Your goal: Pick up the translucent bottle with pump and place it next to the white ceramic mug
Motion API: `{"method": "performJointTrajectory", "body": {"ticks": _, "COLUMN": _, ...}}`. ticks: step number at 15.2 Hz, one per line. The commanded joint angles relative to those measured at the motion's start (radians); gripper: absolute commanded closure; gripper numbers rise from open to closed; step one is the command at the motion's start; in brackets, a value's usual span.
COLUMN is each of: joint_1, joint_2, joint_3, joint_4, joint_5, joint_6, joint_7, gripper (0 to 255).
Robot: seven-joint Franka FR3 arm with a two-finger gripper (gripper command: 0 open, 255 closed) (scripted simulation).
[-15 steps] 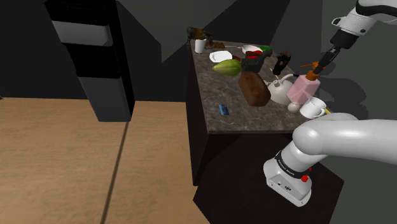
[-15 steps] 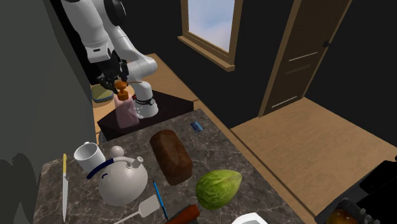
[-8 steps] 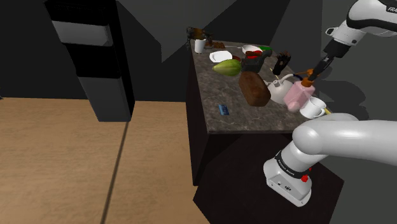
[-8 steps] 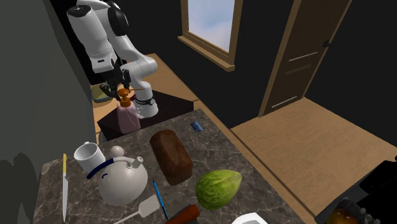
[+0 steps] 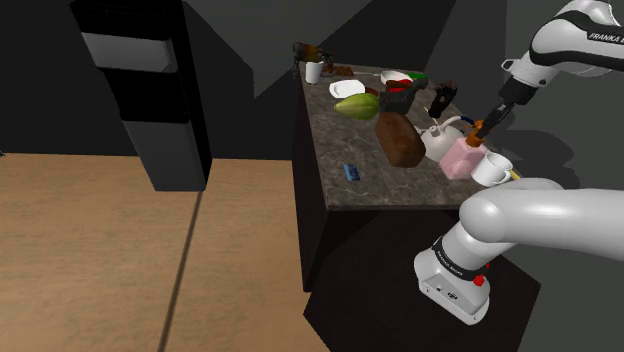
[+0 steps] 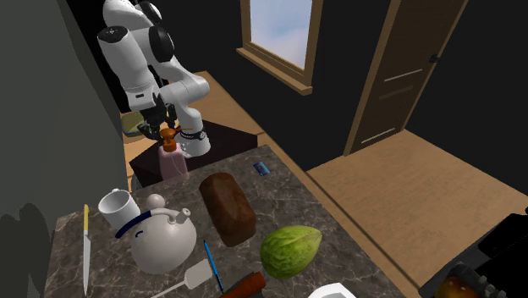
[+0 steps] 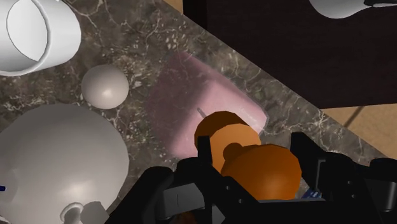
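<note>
Pink and see-through, the pump bottle stands upright at the near corner of the marbled desk, close to the edge. I cannot tell whether its base rests on the stone or hangs just above it. The black gripper comes down from above, its fingers narrowed and clasping the orange pump head between them.

A second ago the bottle hung higher and farther toward 3 o'clock in the shoulder view, near the desk's side. Half a second ago it was partway across. Now it is lower over the stone, and the arm has folded in with it. Nothing else on the desk has shifted.

In the wrist view a thin tube shows inside the pink body; what fills it cannot be told from the body's own tint. The white mug sits just beside the bottle, at 4 o'clock of it in the shoulder view, and its mouth shows a plain white inner wall. A white kettle stands near, at 10 o'clock of the bottle in that same view, with a small white ball between kettle, mug and bottle. A brown loaf lies beyond the kettle.
</note>
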Motion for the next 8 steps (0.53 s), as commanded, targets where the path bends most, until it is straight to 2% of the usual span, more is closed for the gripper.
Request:
{"method": "performJointTrajectory", "body": {"ticks": 1, "joint_1": -0.003, "joint_2": -0.001, "joint_3": -0.007, "joint_4": -0.027, "joint_5": -0.007, "joint_6": 0.026, "joint_7": 0.002, "gripper": 255}}
{"method": "performJointTrajectory", "body": {"ticks": 8, "joint_1": -0.011, "joint_2": 0.016, "joint_3": -0.048, "joint_4": -0.106, "joint_5": -0.038, "joint_6": 0.122, "joint_7": -0.001, "gripper": 255}}
